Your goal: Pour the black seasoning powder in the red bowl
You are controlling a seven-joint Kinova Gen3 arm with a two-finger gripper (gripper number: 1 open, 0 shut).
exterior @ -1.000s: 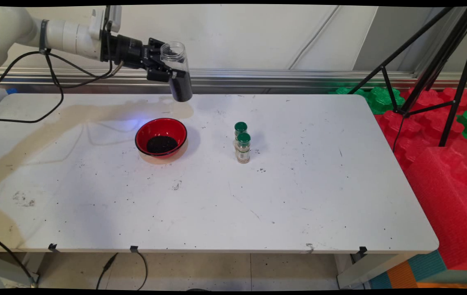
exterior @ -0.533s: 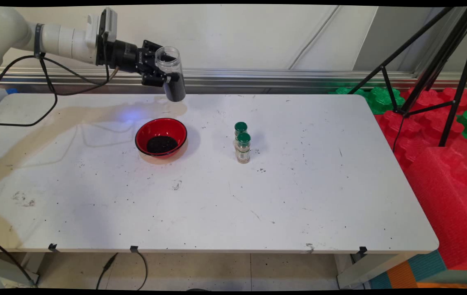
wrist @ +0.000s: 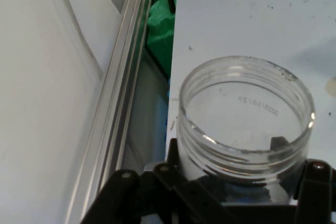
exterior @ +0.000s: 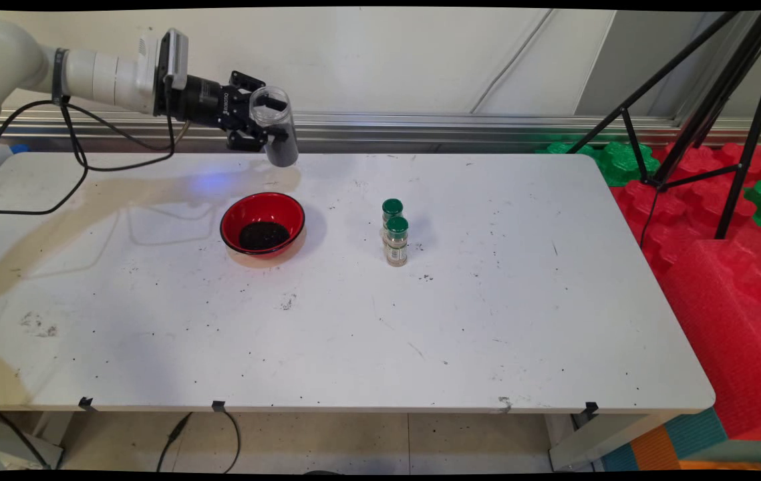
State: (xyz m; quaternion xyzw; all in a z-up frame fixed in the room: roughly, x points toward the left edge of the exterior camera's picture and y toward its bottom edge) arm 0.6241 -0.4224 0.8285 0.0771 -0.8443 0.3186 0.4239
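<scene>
Gripper (exterior: 272, 130) is clamping a clear jar (exterior: 275, 127) in the main view, hanging above the far edge of the white table (exterior: 367, 314), behind the red bowl (exterior: 262, 224). Dark grains are filling the jar's lower half and lying in the bowl; the jar's long axis is standing nearly upright, mouth up. Two green-capped bottles (exterior: 395, 232) are standing to the bowl's right.

Hand view is showing what the other cannot: the jar's (wrist: 245, 124) threaded open rim, lidless, with black fingers (wrist: 314, 182) pressing its sides.
</scene>
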